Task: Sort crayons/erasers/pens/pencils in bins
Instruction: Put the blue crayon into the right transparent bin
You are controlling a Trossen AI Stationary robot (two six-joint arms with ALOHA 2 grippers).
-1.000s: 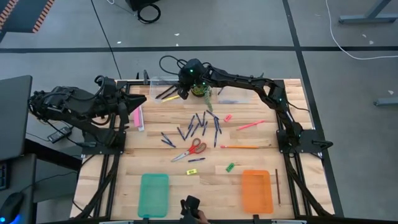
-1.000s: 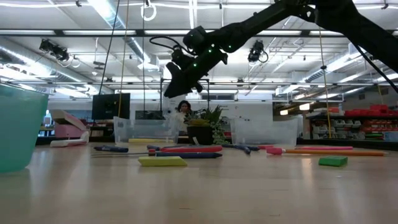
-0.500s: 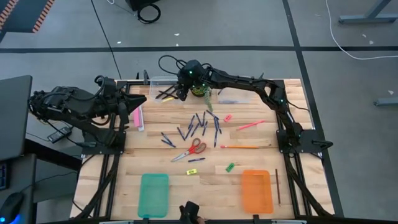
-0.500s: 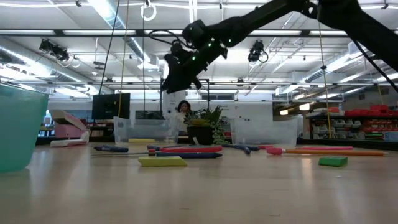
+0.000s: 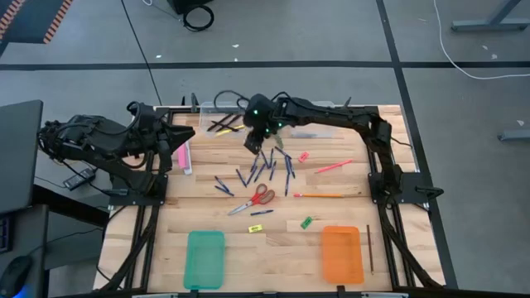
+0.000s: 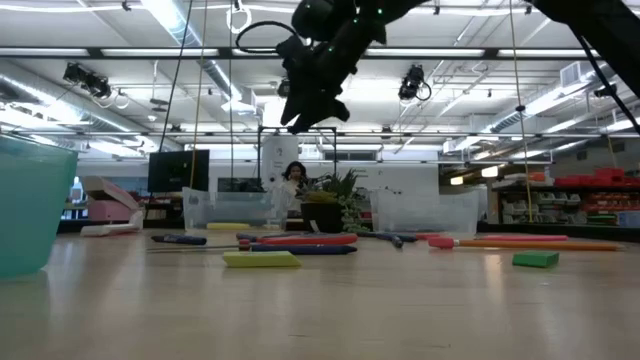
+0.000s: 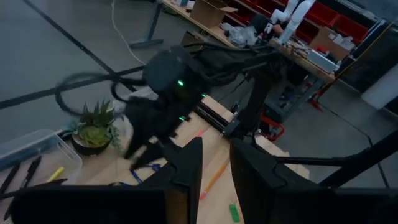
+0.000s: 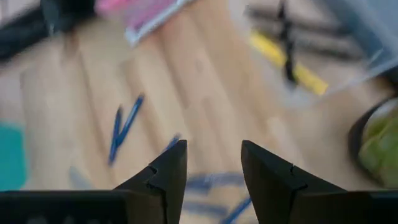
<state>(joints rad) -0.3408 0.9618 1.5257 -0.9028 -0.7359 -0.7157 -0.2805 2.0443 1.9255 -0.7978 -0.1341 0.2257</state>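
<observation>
The right claw (image 5: 255,142) hangs above the pale wooden desk (image 5: 224,217), its fingers (image 8: 166,171) spread apart with nothing between them. Just beneath and beside it lie the scattered blue pens (image 5: 269,164); behind it one clear bin (image 5: 217,116) holds dark pencils (image 5: 222,125) and a yellow one, and a small potted plant (image 6: 330,205) stands close by, next to the second clear tub (image 6: 425,212). Farther out from the claw, toward the desk's near edge, sit red-handled scissors (image 5: 255,199), a green eraser (image 5: 306,222), a yellow eraser (image 5: 256,228), a teal tray (image 5: 204,259) and an orange tray (image 5: 342,254). A long pink box (image 5: 184,156) lies well to its side, near the left claw (image 7: 214,168), which waits over the desk's left side with its fingers partly parted and empty.

Around the desk the floor is grey concrete with dark lines; the room beyond is a wide workshop with ceiling strip lights and red storage shelves, and a person (image 6: 295,177) shows far behind the plant.
</observation>
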